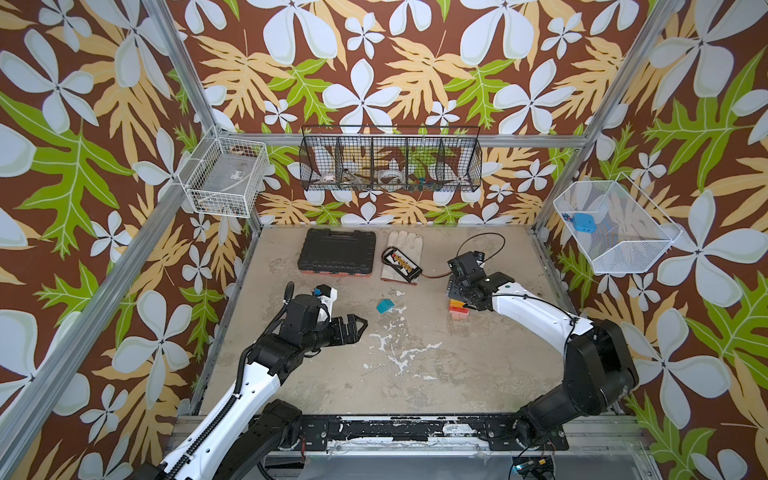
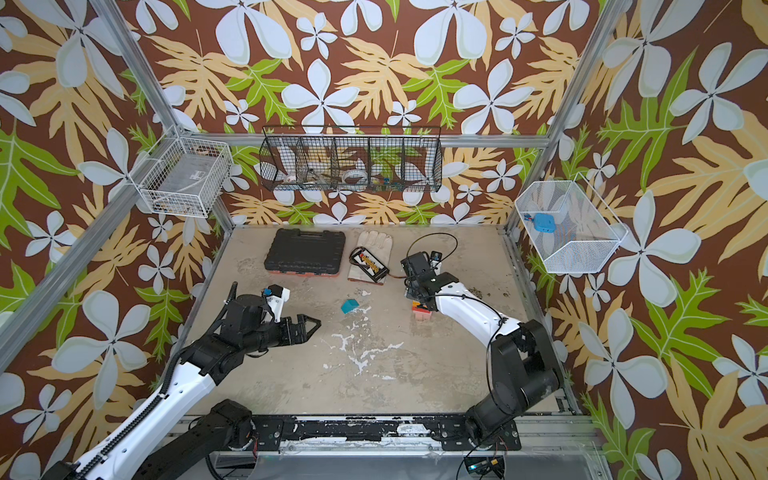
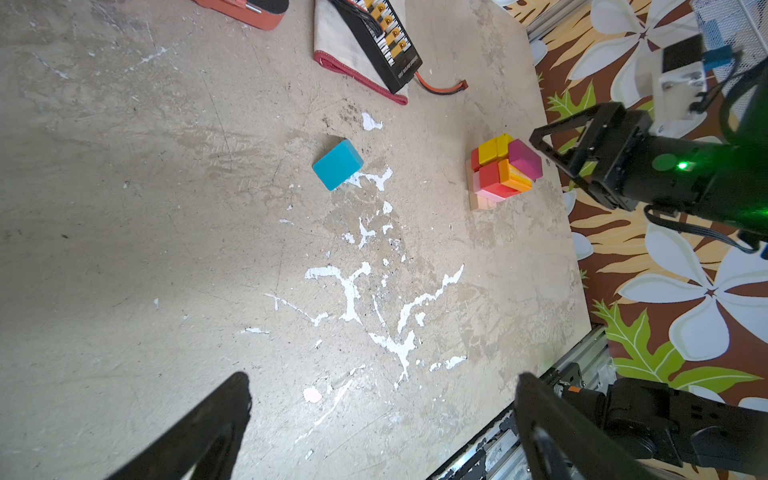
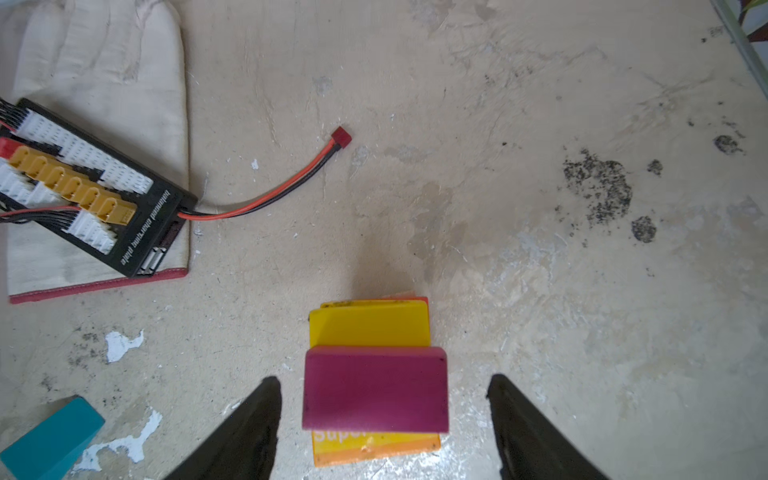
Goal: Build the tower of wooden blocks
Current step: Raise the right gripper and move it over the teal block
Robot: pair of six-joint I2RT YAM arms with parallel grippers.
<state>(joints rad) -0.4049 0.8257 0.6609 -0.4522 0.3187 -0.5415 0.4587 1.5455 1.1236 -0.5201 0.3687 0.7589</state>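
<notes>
- Right wrist view looks straight down on the tower (image 4: pixel 374 451), whose top piece is a magenta block (image 4: pixel 376 390) lying flat, with a yellow block (image 4: pixel 370 328) just beside it and another yellow face showing under its edge.
- From the left wrist view the tower's lower layers show: pale pink and tan at the base, red and orange-yellow above them.
- In both top views the tower stands on the right-hand part of the table (image 1: pixel 374 395), largely hidden under the right arm.
- Right gripper (image 4: pixel 384 379) hangs over the magenta block with its jaws spread, one on each side, and a clear gap between each finger and the block, so it pinches nothing.
- One teal block (image 3: pixel 337 165) lies flat and alone on the table, well apart from the tower, between the two grippers.
- Left gripper (image 1: pixel 360 330) hovers above the left of the table, jaws spread wide and empty, pointed toward the teal block.
- Behind the tower a black charging board (image 4: pixel 91 191) rests on a pale work glove (image 4: pixel 104 62), its red-and-black lead (image 4: pixel 282 191) trailing across the table toward the tower.
- Left of the glove lies a closed black tool case (image 1: pixel 337 252).
</notes>
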